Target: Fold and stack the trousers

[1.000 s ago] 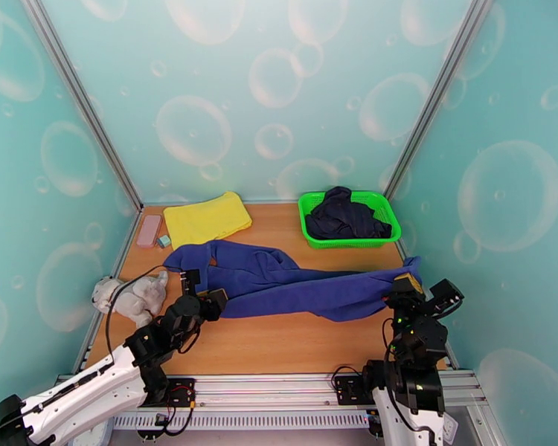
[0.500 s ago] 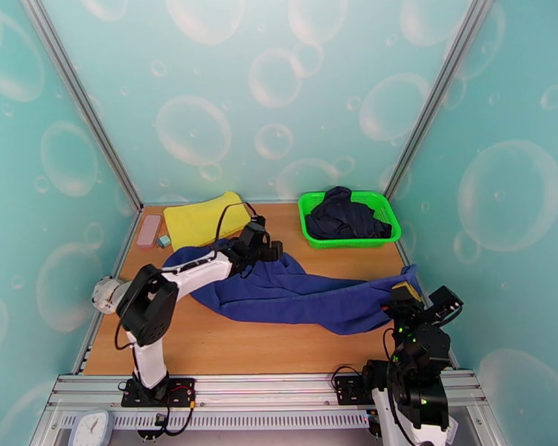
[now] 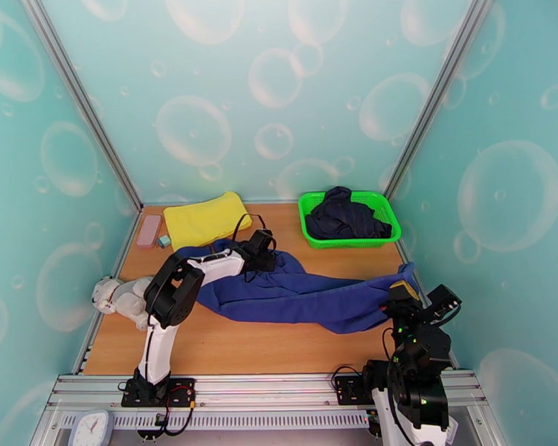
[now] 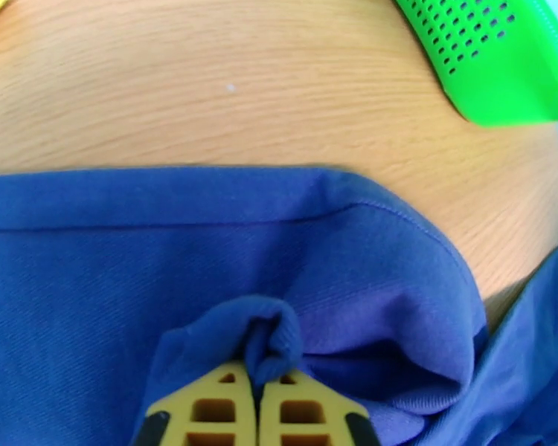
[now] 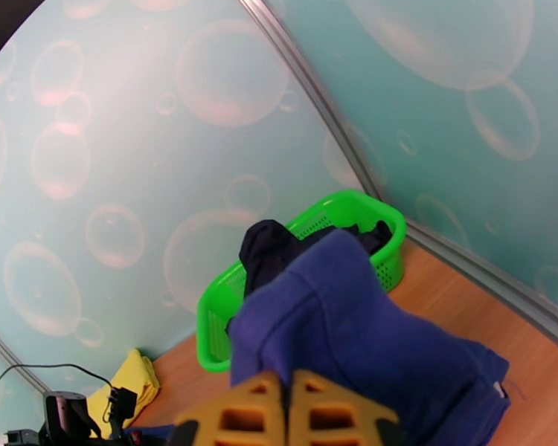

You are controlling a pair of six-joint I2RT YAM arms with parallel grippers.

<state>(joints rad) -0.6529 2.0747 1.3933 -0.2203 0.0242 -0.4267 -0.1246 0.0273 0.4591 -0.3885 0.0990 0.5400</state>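
The royal-blue trousers (image 3: 309,291) lie stretched across the wooden table from left of centre to the right edge. My left gripper (image 3: 266,260) reaches over their back left part. In the left wrist view its yellow fingertips (image 4: 258,399) are shut on a pinched ridge of the blue cloth (image 4: 268,336). My right gripper (image 3: 404,291) holds the trousers' right end raised off the table near the right wall. The right wrist view shows those fingertips (image 5: 286,410) shut, with the blue cloth (image 5: 338,321) bunched up in front of them.
A green basket (image 3: 305,217) holding a dark navy garment (image 3: 346,213) stands at the back right. A yellow cloth (image 3: 204,218) lies at the back left beside a pink case (image 3: 148,230). A plush toy (image 3: 126,295) rests at the left edge.
My left arm swung from the near left out over the trousers' back left part, and its gripper shut on a fold there. The cloth shifted slightly. The right arm stayed put.
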